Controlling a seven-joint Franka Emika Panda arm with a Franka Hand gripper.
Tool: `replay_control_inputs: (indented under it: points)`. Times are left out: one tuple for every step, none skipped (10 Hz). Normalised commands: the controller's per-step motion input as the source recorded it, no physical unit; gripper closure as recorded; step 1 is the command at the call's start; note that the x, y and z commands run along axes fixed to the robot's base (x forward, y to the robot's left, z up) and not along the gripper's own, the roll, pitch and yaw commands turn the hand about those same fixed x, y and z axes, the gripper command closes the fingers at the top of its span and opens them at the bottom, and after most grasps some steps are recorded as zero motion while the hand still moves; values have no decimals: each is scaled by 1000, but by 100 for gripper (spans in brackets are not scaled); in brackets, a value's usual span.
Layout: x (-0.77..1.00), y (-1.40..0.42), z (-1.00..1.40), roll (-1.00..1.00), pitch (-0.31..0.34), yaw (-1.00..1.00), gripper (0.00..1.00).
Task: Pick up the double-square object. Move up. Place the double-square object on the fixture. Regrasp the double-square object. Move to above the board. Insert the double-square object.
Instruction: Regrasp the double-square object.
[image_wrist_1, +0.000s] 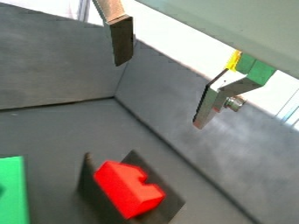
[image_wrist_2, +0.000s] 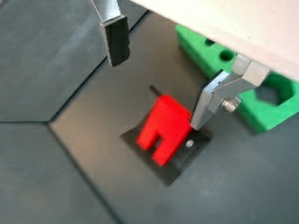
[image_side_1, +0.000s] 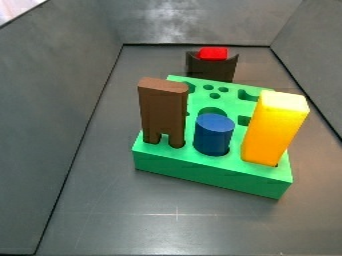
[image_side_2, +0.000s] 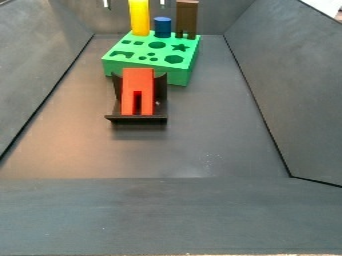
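The red block (image_wrist_2: 162, 129) is sitting on the dark fixture (image_side_2: 135, 115) just beside the green board (image_side_2: 150, 55), looking rigid, light and smooth-sided, while the empty gripper (image_wrist_2: 163, 74) is hovering above it with jaws spread wide, best closing across its flat sides.

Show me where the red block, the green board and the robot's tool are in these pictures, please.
red block (image_side_2: 138, 87), side view, on its long top face, resting on the fixture.
green board (image_side_2: 134, 47), side view, on its flat top among the holes.
tool (image_wrist_2: 162, 61), wrist view, midway between its fingertips, above the red block, holding nothing.
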Motion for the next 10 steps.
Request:
replay_control_inputs:
  points:
    - [92, -33, -20, 1000, 103, 71, 0]
    - [99, -36, -18, 1000, 127, 86, 0]
    - [102, -37, -19, 1000, 160, 121, 0]
    - [101, -40, -20, 892, 165, 145, 0]
    - [103, -42, -22, 705, 147, 161, 0]
    - [103, -44, -22, 523, 127, 176, 0]
    - [102, -37, -14, 298, 99, 187, 0]
    - [94, -29, -10, 230, 81, 188, 0]
    - [34, 73, -1000, 154, 84, 174, 0]
    - [35, 73, -1000, 150, 73, 172, 0]
